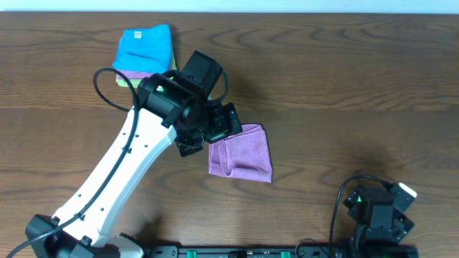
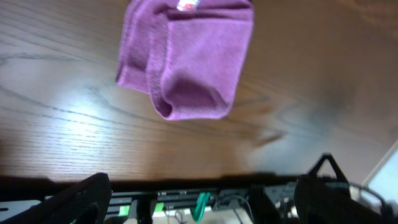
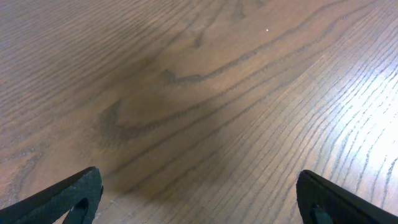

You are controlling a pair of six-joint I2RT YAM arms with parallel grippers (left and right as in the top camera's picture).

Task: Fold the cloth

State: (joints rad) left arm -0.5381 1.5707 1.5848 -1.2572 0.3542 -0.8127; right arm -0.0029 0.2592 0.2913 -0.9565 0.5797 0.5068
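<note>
Counted left to right in the overhead view: four cloths and two hands at one desk [image 1: 344, 72], with a bright blue cloth [image 1: 143, 44] at upper left, folded and stacked on a lavender and a light green cloth [image 1: 123, 81], and just right of centre the purple cloth [image 1: 240, 154], folded and lying flat on the wood. Near square with no clear long axis, upper edge slanting up toward the right, one corner aimed at the upper right. Left hand [image 2: 202, 196] spread wide just beside the purple cloth's upper left, gripping nothing; right hand [image 3: 199, 199], at lower right, likewise wide open over bare wood, holding nothing.
</note>
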